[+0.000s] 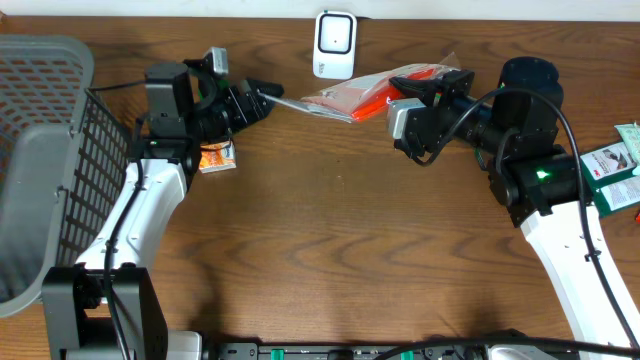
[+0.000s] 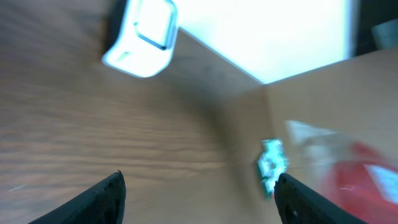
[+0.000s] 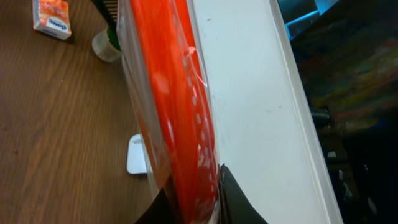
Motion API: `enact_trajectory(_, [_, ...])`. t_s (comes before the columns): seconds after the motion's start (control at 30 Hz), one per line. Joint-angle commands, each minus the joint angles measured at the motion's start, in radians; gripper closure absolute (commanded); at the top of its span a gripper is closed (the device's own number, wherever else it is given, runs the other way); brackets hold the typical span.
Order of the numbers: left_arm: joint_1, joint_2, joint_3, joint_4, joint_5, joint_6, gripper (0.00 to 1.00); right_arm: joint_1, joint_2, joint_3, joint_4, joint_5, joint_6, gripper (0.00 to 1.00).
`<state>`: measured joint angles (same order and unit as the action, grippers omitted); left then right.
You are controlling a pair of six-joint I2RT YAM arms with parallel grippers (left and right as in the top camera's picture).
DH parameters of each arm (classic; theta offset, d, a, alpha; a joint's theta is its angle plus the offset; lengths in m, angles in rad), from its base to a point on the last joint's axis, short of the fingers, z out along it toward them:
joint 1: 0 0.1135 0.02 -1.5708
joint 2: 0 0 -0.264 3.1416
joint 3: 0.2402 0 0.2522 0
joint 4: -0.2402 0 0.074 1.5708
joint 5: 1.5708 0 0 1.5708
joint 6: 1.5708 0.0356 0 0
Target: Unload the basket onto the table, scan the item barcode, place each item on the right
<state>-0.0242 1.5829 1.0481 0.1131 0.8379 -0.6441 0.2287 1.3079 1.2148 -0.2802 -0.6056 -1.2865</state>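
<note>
Two tools over a wooden worktop [image 1: 330, 240]. Right tool [image 1: 438, 84]: clamps one end of an orange packet [image 1: 368, 96] in clear wrap, near a white scanner [image 1: 334, 44] at the worktop's back edge. Left tool [image 1: 262, 92]: gapes open by the packet's far tip. Beside the left arm [image 1: 150, 200], a small orange box [image 1: 217, 157]; farther left, a grey basket [image 1: 40, 150].

Glossy clear plastic bag [image 3: 177, 124], wood-grain table [image 1: 340, 230]
</note>
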Motion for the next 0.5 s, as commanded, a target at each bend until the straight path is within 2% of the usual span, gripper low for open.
enact_trajectory(0.0, [-0.003, 0.007, -0.005, 0.044, 0.107, -0.191, 0.23, 0.009, -0.015, 0.005, 0.000, -0.004, 0.010, 0.99])
enact_trajectory(0.17, [-0.005, 0.007, -0.005, 0.050, 0.129, -0.410, 0.24, 0.008, -0.015, 0.005, 0.000, 0.029, 0.010, 0.99])
enact_trajectory(0.33, [-0.006, 0.007, -0.005, 0.050, 0.240, -0.616, 0.24, 0.008, -0.015, 0.005, -0.001, 0.058, 0.010, 0.99])
enact_trajectory(0.47, [-0.006, 0.007, -0.005, 0.050, 0.278, -0.660, 0.23, 0.008, -0.015, 0.005, -0.005, 0.060, 0.011, 0.99])
